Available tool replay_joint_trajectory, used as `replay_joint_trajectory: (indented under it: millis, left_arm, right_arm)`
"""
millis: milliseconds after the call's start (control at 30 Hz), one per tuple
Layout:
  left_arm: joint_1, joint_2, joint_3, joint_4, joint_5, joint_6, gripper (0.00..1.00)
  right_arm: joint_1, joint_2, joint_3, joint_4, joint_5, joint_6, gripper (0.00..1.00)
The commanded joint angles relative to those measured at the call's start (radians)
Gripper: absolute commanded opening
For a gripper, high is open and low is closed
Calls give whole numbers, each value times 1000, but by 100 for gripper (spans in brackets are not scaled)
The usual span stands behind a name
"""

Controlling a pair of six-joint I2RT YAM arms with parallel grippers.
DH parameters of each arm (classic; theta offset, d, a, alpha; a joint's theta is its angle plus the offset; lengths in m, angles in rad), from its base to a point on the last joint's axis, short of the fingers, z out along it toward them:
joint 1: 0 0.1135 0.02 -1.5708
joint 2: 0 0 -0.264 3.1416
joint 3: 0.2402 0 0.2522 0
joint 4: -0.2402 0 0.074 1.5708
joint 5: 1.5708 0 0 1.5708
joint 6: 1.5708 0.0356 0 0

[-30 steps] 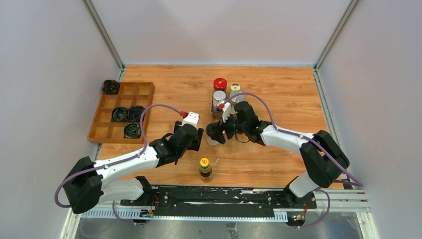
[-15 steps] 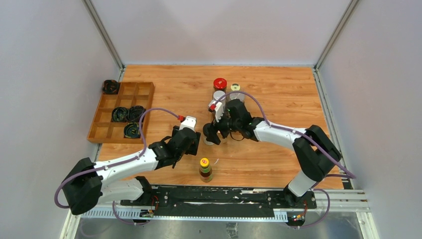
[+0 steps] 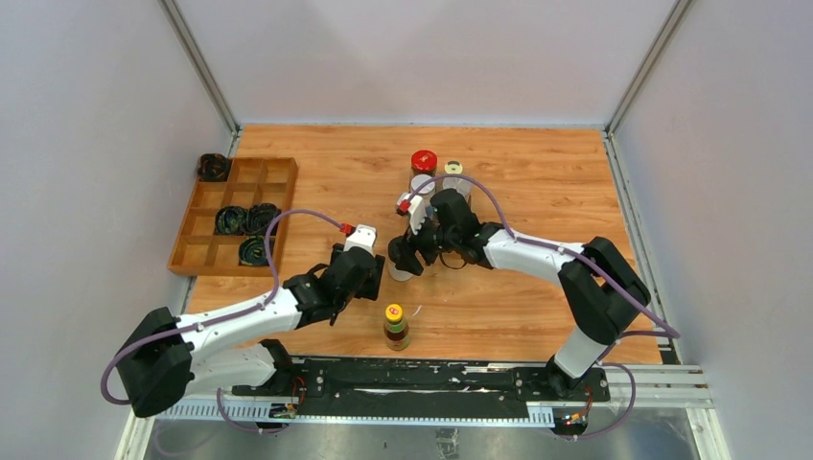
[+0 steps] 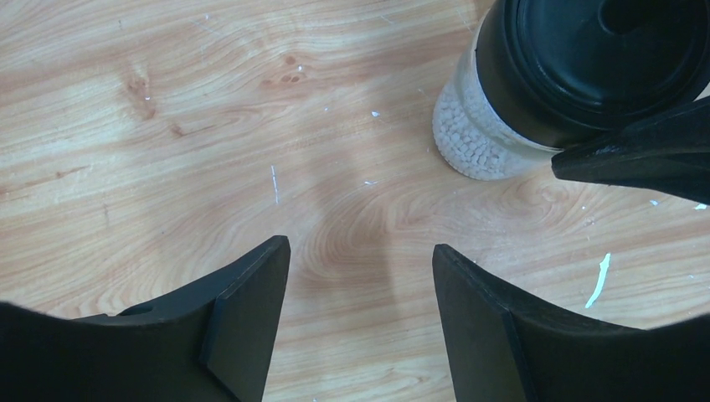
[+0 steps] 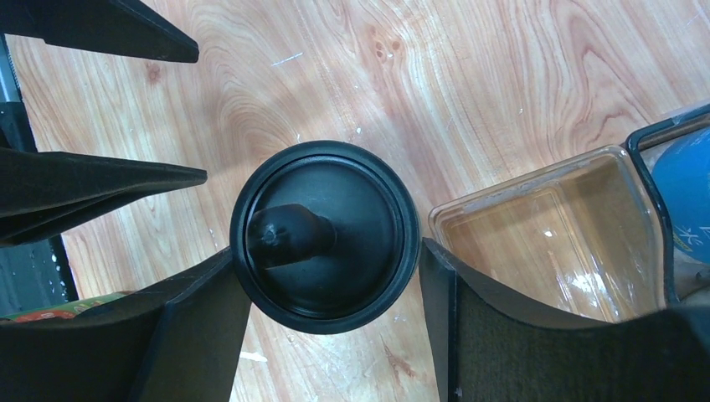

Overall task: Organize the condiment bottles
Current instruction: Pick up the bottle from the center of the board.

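A black-capped jar (image 5: 325, 236) of white beads (image 3: 403, 272) stands on the wood mid-table. My right gripper (image 5: 326, 251) is closed on its cap from above. Its left finger touches the cap and its right finger touches it too. My left gripper (image 4: 360, 247) hovers open over bare wood just left of that jar (image 4: 586, 67), holding nothing. Behind my right arm stand the red-lidded jar (image 3: 424, 160), the yellow-capped shaker (image 3: 452, 171) and the silver-lidded jar (image 3: 422, 182). A blue-labelled jar (image 5: 682, 193) shows at the right wrist view's edge. The yellow-capped brown sauce bottle (image 3: 395, 326) stands near the front edge.
A clear plastic box (image 5: 553, 226) lies right beside the black-capped jar. The wooden compartment tray (image 3: 206, 254) sits at the left with black coiled bundles (image 3: 244, 220) in it and one more (image 3: 213, 167) beyond its far corner. Grey walls close in both sides.
My right gripper has shifted left and brought the black-capped jar with it, held by the cap. My left gripper has drawn back a little toward the near left, away from the jar.
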Motion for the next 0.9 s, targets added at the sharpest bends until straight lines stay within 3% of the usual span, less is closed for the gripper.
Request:
replay_joint_trajectory:
  millis: [0,867]
  left_arm:
    - [4,-20,-17,6,-5,-9,68]
    - [4,-101,-46,-29,14,-33,66]
  right_arm:
    - [15,17,36,-21,-24,-6,59]
    - [19,-176,166,-219,38,-70,54]
